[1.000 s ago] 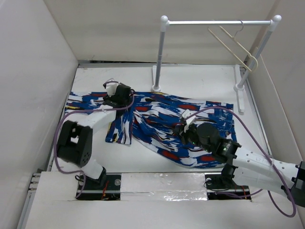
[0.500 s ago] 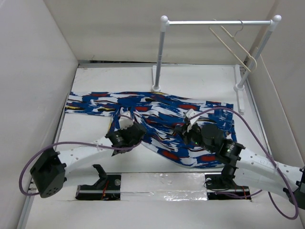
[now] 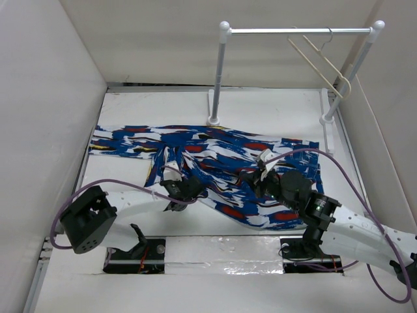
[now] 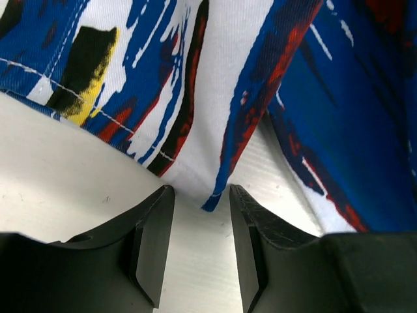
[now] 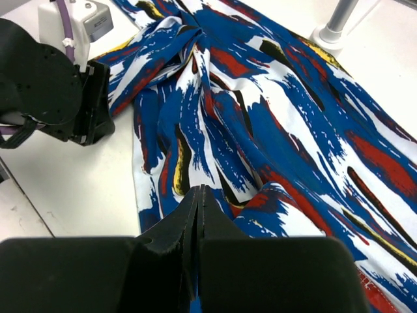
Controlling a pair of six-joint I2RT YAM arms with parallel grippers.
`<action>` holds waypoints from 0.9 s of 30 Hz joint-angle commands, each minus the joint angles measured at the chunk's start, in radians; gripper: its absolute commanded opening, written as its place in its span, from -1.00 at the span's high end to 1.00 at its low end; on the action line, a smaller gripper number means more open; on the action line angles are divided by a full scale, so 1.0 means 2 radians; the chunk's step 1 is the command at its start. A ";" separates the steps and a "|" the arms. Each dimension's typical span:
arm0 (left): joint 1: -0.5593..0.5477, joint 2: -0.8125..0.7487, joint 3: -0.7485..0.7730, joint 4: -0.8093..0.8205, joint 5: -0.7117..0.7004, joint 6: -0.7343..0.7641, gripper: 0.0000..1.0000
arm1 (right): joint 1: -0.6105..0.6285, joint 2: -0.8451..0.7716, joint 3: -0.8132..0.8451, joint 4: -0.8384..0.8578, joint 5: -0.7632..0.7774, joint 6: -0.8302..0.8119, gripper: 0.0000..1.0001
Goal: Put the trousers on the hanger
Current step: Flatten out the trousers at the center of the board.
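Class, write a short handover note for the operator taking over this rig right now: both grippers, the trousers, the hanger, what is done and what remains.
The left gripper has its jaws open at the near edge of the trousers and holds nothing.
The right gripper has its jaws shut over the middle of the trousers; I cannot tell whether cloth is pinched.
The trousers lie rumpled on the table.
The hanger hangs bare on the rail stand, far right.
Done: nothing is on the hanger yet.
Left: grasp the trousers, lift them and drape them over the hanger.
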 commanded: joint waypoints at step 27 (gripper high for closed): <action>0.084 -0.283 0.344 -0.210 -0.227 0.165 1.00 | -0.002 -0.015 -0.010 -0.037 0.065 0.040 0.79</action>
